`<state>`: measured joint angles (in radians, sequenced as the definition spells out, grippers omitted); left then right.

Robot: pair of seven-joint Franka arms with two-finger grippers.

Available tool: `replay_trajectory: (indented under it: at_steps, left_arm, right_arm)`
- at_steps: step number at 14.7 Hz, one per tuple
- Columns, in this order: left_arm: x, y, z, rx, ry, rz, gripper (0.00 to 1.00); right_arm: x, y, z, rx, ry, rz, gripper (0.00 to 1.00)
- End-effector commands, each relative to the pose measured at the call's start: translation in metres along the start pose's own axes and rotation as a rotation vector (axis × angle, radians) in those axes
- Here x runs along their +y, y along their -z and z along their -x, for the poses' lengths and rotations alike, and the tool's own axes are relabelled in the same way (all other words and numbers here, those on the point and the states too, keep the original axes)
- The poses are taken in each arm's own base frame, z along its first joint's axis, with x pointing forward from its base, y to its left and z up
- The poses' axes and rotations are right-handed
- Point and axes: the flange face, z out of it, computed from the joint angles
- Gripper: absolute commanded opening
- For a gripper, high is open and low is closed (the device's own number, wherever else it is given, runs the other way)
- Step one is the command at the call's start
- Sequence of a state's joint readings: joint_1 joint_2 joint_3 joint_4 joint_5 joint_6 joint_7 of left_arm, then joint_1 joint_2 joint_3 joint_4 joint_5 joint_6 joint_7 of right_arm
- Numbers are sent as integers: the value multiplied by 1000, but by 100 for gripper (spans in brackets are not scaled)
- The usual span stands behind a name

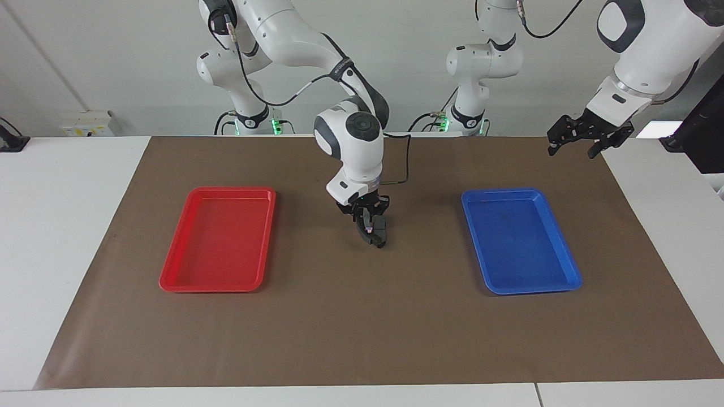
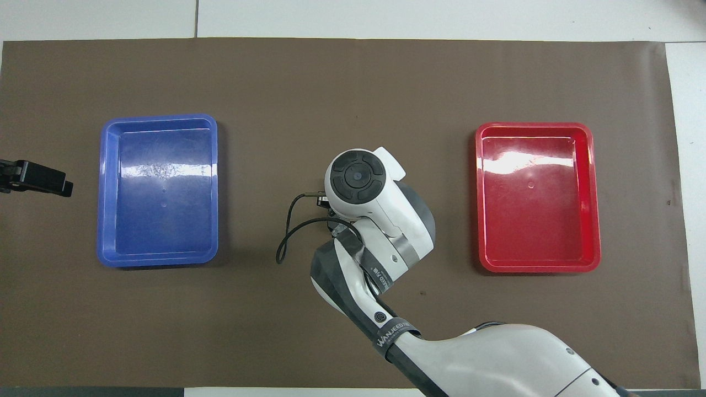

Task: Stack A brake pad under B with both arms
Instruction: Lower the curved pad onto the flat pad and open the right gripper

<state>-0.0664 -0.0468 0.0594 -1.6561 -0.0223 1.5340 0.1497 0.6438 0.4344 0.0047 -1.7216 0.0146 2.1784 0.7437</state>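
Arms first, as seen from across the counter (image 1: 68, 237): the right arm bends down over the middle of the brown mat (image 1: 362, 328), and its right hand (image 1: 369, 225) hangs low between the two trays, fingers pinched shut on a thin dark curved piece (image 1: 369, 231) that shows a small pale glint. That piece points down at the short pad (image 1: 382, 236), which lies flat on the mat midway between the red tray (image 1: 175, 282) and the blue tray (image 1: 568, 280). The piece's lower end is right at the pad, though I cannot tell whether the two touch. The left arm waits toward its own end of the counter, its left hand (image 1: 572, 151) up in the air over the mat's edge with the fingers spread apart and nothing between them. Both trays hold nothing. From overhead, the right arm's round white wrist (image 2: 357, 176) covers the middle of the mat, so the pad, the curved piece and nearly all of the right hand are hidden beneath it. The blue tray (image 2: 102, 193) sits toward the left arm's end and the red tray (image 2: 594, 193) toward the right arm's end, well apart. Only the dark tip of the left hand (image 2: 38, 178) shows, beside the blue tray and clear of it.
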Motion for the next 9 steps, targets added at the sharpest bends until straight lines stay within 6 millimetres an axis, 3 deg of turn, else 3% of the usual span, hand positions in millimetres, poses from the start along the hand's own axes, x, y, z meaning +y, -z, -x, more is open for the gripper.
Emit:
replay_trajectory:
  at_steps: [1, 4, 9]
  left_arm:
    - [-3, 2, 1, -6, -1, -1, 99]
    - [-3, 2, 1, -8, -1, -1, 99]
    - [-3, 2, 1, -6, -1, -1, 99]
  right_arm:
    - [-8, -2, -1, 15, -19, -12, 0]
    - [-4, -19, 4, 22, -22, -20, 0]
    - [-4, -25, 6, 22, -25, -20, 0]
